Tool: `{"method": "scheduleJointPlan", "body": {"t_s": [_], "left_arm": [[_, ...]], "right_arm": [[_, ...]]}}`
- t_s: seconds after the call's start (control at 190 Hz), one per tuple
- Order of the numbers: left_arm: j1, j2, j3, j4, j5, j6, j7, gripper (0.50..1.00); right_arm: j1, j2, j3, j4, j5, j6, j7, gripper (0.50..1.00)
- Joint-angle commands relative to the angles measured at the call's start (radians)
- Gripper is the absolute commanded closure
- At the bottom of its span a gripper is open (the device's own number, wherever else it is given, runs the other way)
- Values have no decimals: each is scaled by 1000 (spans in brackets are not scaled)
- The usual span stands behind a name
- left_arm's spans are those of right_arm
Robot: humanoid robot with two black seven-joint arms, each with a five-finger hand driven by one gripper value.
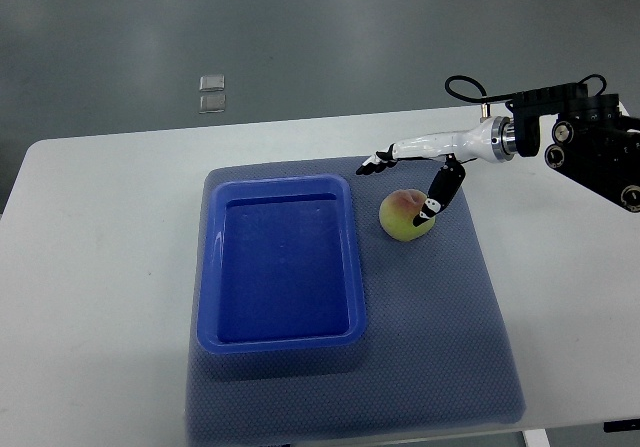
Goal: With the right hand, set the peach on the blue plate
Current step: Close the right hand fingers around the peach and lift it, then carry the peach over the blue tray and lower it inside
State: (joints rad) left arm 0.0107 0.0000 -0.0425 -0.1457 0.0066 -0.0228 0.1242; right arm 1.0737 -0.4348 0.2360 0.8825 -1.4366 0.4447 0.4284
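A yellow-green peach [400, 213] with a pink blush lies on the grey-blue mat just right of the blue plate [212, 267], a deep rectangular tray with nothing in it. My right hand [405, 187] reaches in from the right edge and hovers over the peach. Its fingers are spread: one dark fingertip [432, 207] touches the peach's right side, while the others [372, 163] point left beyond the fruit's far side. The hand is open and not closed around the peach. The left arm does not show.
The mat [470, 347] covers the middle of a white table [100, 267]. My right forearm and its black wrist housing [590, 142] hang over the table's back right. Two small clear squares [211, 94] lie on the floor beyond the table.
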Motion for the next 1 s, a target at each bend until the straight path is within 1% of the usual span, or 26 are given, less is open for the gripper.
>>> {"method": "scheduleJointPlan", "body": {"t_s": [0.0,0.215,0.22,0.241,0.336,0.341,0.383,0.399,0.446,0.451,0.504,0.556,0.562,0.567,0.572,0.577,0.583,0.588,0.593,0.656,0.672,0.724,0.777,0.803,0.877,0.992], "left_arm": [[0,0,1,0,1,0,0,500],[0,0,1,-3,1,0,0,500],[0,0,1,-5,0,0,0,500],[0,0,1,-5,1,0,0,500],[0,0,1,-5,0,0,0,500],[0,0,1,-3,0,0,0,500],[0,0,1,-3,1,0,0,500],[0,0,1,-3,1,0,0,500],[0,0,1,-3,1,0,0,500],[0,0,1,-3,0,0,0,500],[0,0,1,-3,1,-2,0,500],[0,0,1,-3,1,-2,0,500],[0,0,1,-3,0,-2,0,500],[0,0,1,-3,0,-2,0,500],[0,0,1,-3,0,-2,0,500],[0,0,1,-3,0,-2,0,500],[0,0,1,-3,1,-2,0,500],[0,0,1,-3,1,-2,0,500],[0,0,1,-3,1,-2,0,500],[0,0,1,-3,1,-2,0,500],[0,0,1,-3,0,-2,0,500],[0,0,1,-3,0,-2,0,500],[0,0,1,-3,1,-2,0,500],[0,0,1,-3,0,-2,0,500],[0,0,1,-3,1,-3,0,500],[0,0,1,-3,0,-3,0,500]], "right_arm": [[-1,16,-49,-11,-1,-53,-2,572],[-17,28,-58,-27,-1,-78,-5,574],[-23,40,-61,-39,-1,-95,-5,576],[-24,44,-63,-45,-1,-103,-5,576],[-26,50,-75,-56,-1,-113,-7,581],[-24,53,-92,-65,-1,-127,-7,593],[-26,54,-103,-66,-1,-135,-7,605],[-24,54,-109,-66,-1,-139,-7,623],[-24,54,-109,-66,-1,-139,-7,624],[-23,54,-121,-66,-1,-147,-5,666],[-21,54,-126,-68,-1,-150,-7,697],[-21,54,-126,-68,-1,-150,-7,697],[-21,54,-126,-68,-1,-155,-7,742],[-21,54,-126,-68,-1,-155,-7,742],[-21,54,-127,-68,-1,-155,-7,758],[-21,54,-127,-68,-1,-155,-7,758],[-21,54,-129,-68,-1,-155,-7,775],[-21,54,-129,-68,-1,-155,-7,775],[-21,54,-129,-68,-1,-155,-7,787],[-17,53,-133,-68,-1,-155,-7,832],[-15,53,-133,-66,-1,-155,-5,852],[-12,53,-132,-66,-1,-155,-5,883],[-3,53,-129,-65,1,-153,-5,897],[6,53,-127,-63,5,-150,-2,922],[34,53,-124,-54,16,-142,4,950],[61,53,-115,-25,24,-142,6,953]]}}
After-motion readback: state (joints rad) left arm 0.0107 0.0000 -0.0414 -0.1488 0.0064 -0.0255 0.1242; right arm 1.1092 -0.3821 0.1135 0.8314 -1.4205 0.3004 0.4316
